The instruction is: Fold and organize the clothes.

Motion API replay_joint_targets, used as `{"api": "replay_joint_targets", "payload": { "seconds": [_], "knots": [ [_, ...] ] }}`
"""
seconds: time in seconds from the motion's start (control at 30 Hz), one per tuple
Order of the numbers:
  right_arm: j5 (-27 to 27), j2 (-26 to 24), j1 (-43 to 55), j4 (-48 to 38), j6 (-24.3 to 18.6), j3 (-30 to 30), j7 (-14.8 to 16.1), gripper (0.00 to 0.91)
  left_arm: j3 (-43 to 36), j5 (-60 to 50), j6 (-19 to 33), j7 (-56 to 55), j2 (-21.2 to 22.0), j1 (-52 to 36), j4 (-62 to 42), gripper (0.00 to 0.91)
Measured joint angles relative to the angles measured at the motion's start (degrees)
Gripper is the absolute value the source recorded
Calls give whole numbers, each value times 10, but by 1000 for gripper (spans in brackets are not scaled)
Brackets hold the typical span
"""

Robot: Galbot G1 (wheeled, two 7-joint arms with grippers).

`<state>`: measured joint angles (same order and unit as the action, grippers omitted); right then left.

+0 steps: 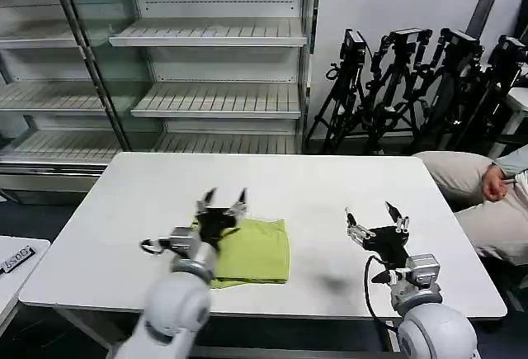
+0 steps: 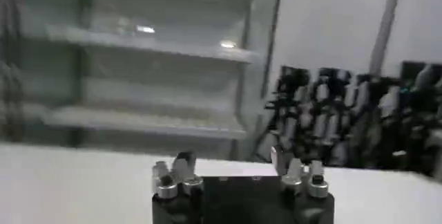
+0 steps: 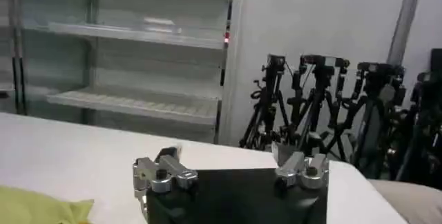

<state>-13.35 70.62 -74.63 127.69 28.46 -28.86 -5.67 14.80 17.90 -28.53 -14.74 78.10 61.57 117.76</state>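
From the head camera, a white table (image 1: 330,186) fills the middle of the scene. The shirt (image 1: 257,252) lies folded into a compact lime-green rectangle on the near half of the table, a little toward the robot's left of centre. The left gripper (image 1: 222,198) hovers over the shirt's far left corner, about 11 o'clock from the cloth's middle, its fingers spread apart and holding nothing. The right gripper (image 1: 375,214) hangs at about 3 o'clock from the shirt, well apart from it, over bare tabletop; its fingers are likewise spread and empty. Behind the table stand empty white shelves (image 1: 210,70) at 12 o'clock, and a cluster of black tripods (image 1: 412,78) at 2 o'clock.

In the left wrist camera, the left gripper (image 2: 235,166) points toward the shelves (image 2: 138,73), fingers wide apart, with the tripods (image 2: 345,115) off to one side.

In the right wrist camera, the right gripper (image 3: 231,163) is open too, nothing between its fingers. A corner of the shirt (image 3: 41,208) shows on the table beside it, clear of the fingers.
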Motion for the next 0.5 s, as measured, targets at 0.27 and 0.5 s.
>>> {"api": "replay_joint_targets", "payload": {
  "seconds": [0.27,0.5],
  "knots": [
    [24,11,19,-35,-27,14,10,907,122,-51,79,118,-81,27,-49,907],
    [56,20,25,-60,-53,18,21,907,168,-77,133,172,-109,32,-88,907]
  ]
}}
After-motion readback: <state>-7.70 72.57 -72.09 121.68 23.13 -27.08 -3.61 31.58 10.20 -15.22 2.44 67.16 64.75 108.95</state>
